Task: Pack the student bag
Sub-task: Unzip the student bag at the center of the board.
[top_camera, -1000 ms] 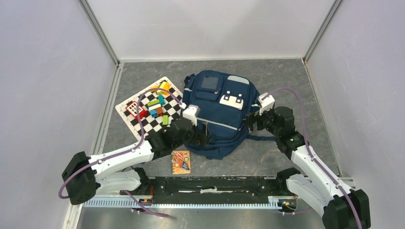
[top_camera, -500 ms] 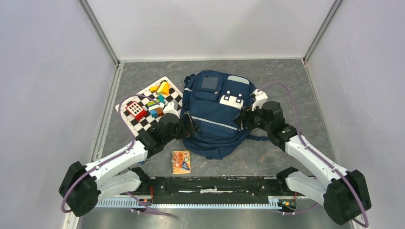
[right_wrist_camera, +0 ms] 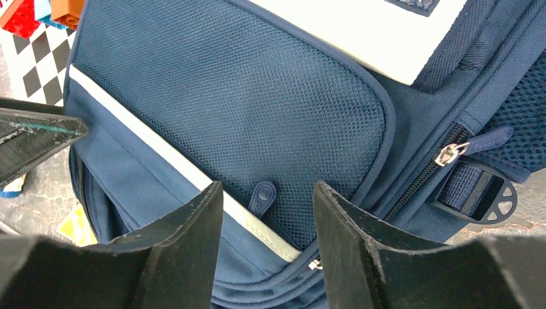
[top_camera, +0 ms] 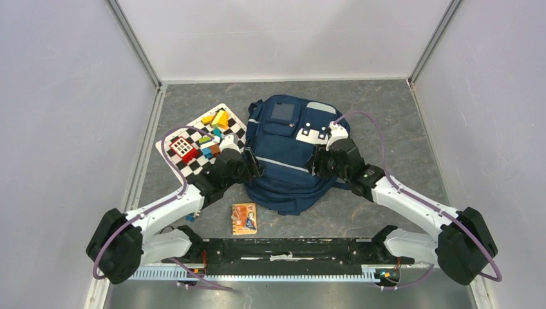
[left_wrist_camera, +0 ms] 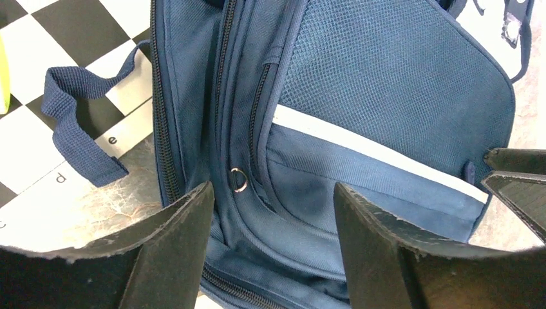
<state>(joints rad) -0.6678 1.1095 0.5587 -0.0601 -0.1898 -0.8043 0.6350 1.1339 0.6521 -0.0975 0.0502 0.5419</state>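
- Student bag (top_camera: 290, 154): where does it lie, and which way does it run?
- It lies flat on its back in the middle of the grey table (top_camera: 399, 116), front pockets up, just beside the chequered board (top_camera: 183, 168). Its long axis runs from the arms' side toward the far wall, nearly straight. Which end is the top is hard to tell
- And what has changed in the last second?
- Both arms have swung in. The left gripper (top_camera: 252, 166) came up from the bag's near left corner to its left side, and the right gripper (top_camera: 320, 161) moved from the right edge in over the front. Both pairs of fingers have narrowed, yet they stand apart and clamp nothing
- What does that mean for the task?
- The left fingers straddle a ring zip pull (left_wrist_camera: 239, 179), the right ones a small navy tab (right_wrist_camera: 262, 196). Opening a zip looks like the step in hand, and the blocks (top_camera: 209, 138) on the board are not yet packed
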